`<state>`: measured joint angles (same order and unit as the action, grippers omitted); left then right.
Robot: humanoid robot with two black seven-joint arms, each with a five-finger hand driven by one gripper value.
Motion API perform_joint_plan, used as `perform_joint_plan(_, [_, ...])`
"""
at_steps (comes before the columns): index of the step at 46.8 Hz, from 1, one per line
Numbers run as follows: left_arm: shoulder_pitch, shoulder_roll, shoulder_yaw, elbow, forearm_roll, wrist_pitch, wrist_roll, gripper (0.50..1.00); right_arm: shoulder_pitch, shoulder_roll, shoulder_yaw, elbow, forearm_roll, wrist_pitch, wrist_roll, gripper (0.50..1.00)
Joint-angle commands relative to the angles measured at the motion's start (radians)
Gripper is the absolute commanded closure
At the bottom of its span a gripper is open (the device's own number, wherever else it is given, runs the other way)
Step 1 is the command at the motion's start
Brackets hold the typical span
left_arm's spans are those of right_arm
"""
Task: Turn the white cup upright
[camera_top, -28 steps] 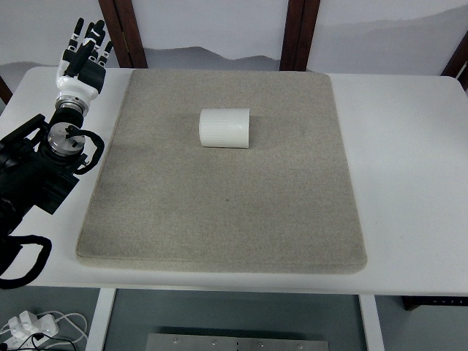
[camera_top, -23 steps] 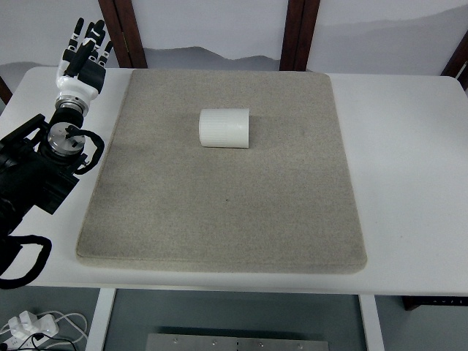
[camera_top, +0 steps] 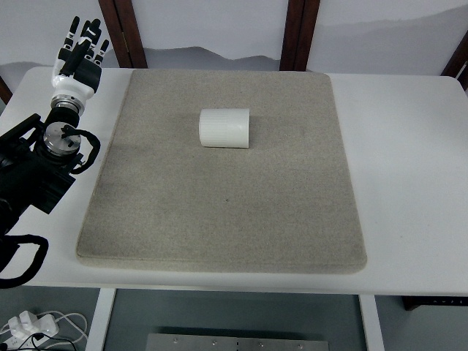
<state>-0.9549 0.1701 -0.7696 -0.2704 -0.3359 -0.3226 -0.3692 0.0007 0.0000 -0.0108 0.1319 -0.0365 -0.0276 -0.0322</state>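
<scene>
— Top view: what lies on the white rectangular table [camera_top: 409, 183]?

— A large grey-beige felt mat [camera_top: 227, 212] with rounded corners covers most of the tabletop. On it, in the far half and a little left of the middle, is the ribbed white cylindrical cup [camera_top: 225, 128].

— Is the cup standing?

— No. It lies on its side, its long axis running left to right across the picture. A soft shadow falls on the mat just near its right end. Which end is the mouth cannot be told from here.

— And the robot?

— Only the left arm [camera_top: 33, 175] shows, black and jointed, coming in from the left edge with a metal wrist ring. It ends in the left hand [camera_top: 77, 62], white with black finger segments, over the far-left corner of the table, just beyond the mat's left edge.

— What are its fingers doing?

— They point away from the camera, extended and slightly fanned, holding nothing. The hand is well apart from the cup, with bare mat between them.

— Anything else around?

— Dark wooden posts [camera_top: 300, 33] stand behind the table against a pale wall. Below the table's near-left corner, white cables [camera_top: 36, 325] lie on the floor.
</scene>
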Motion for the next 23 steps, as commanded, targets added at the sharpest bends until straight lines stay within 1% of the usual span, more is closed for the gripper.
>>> perform_joint_plan(1, [-0.004, 0.002, 0.001, -0.004, 0.002, -0.013, 0.0, 0.506, 0.001, 0.0, 0.0, 0.0, 0.0, 0.0, 0.0, 0.548])
perform_joint_plan(11, [-0.033, 0.006, 0.016, 0.0, 0.07, -0.015, 0.0, 0.506, 0.001, 0.0, 0.0, 0.0, 0.0, 0.0, 0.0, 0.548])
perform_joint_plan(23, [-0.064, 0.019, 0.024, -0.007, 0.334, -0.016, 0.001, 0.508, 0.001, 0.0, 0.0, 0.0, 0.0, 0.0, 0.0, 0.548])
